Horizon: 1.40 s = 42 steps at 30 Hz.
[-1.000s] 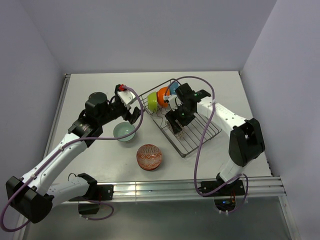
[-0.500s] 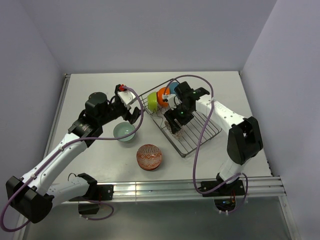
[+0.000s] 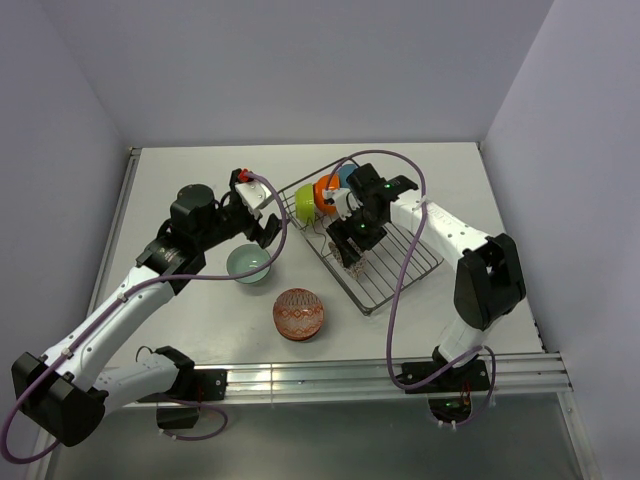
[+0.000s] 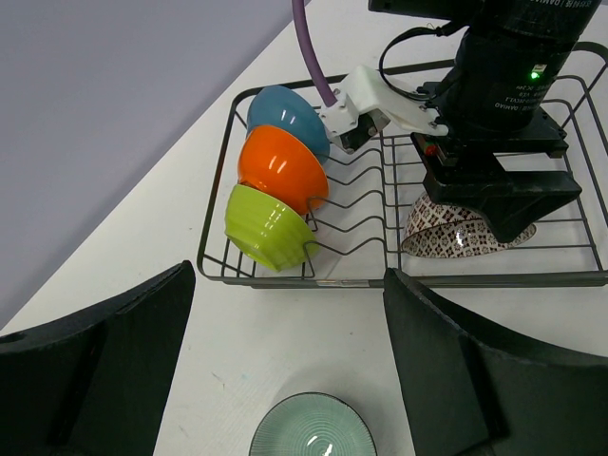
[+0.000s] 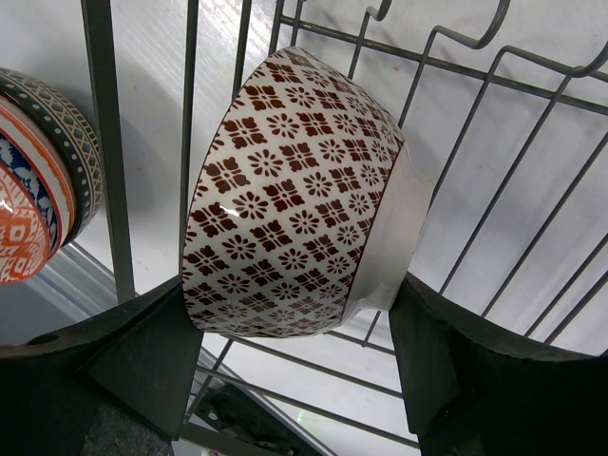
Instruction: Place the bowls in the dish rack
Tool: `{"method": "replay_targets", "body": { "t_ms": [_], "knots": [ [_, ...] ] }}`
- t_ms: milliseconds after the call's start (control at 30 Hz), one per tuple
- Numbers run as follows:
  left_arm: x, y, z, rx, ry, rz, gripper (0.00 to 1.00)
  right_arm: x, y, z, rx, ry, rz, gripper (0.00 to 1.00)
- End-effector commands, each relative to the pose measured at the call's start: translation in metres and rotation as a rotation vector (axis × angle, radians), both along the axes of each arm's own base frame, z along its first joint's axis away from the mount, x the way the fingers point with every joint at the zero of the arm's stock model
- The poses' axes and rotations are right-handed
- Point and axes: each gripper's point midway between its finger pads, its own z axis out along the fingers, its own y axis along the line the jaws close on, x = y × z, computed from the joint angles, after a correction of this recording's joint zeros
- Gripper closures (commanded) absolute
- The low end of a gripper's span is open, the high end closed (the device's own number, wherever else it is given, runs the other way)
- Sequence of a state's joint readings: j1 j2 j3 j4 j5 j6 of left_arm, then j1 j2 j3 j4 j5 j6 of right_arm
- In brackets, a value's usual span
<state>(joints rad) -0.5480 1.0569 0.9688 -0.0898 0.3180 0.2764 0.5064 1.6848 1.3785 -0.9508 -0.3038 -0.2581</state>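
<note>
While over the dark wire dish rack (image 4: 399, 275), right gripper (image 5: 290, 380) jaws spread around brown-patterned white bowl (image 5: 294, 237); left gripper (image 4: 285, 370) jaws apart above pale green ribbed bowl (image 4: 306, 429).

white table (image 3: 200, 180), grey walls (image 3: 300, 70)

Glossy glazed bowls (image 4: 283, 173), dark wire rack (image 4: 380, 275).

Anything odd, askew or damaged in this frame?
Nothing spilled or broken. The brown patterned bowl lies tipped on its side in the dish rack, between the right tool's fingers, apart from the neat row of blue, orange and green bowls.
</note>
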Motion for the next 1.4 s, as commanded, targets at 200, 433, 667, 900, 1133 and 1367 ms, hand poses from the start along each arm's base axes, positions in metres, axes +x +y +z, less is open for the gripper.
{"method": "replay_targets", "body": {
  "t_ms": [200, 433, 667, 900, 1133, 1367],
  "knots": [
    [-0.003, 0.000, 0.009, -0.008, -0.040, -0.019, 0.14, 0.024, -0.009, 0.023, -0.021, -0.135, -0.021, 0.67],
    [-0.003, 0.002, 0.008, -0.002, -0.042, -0.015, 0.14, 0.027, -0.013, 0.016, -0.044, -0.138, -0.018, 0.68],
    [-0.003, 0.003, 0.006, -0.003, -0.042, -0.015, 0.14, 0.030, -0.012, 0.030, -0.003, -0.136, -0.018, 0.68],
    [-0.003, 0.004, 0.003, 0.002, -0.038, -0.017, 0.14, 0.027, -0.015, 0.031, 0.019, -0.113, -0.016, 0.69],
    [-0.003, 0.004, 0.002, 0.004, -0.039, -0.017, 0.14, 0.024, -0.016, 0.020, 0.007, -0.097, -0.003, 0.70],
    [-0.003, 0.005, 0.000, 0.006, -0.036, -0.016, 0.14, 0.018, -0.015, 0.010, -0.005, -0.075, 0.012, 0.68]
  ]
}}
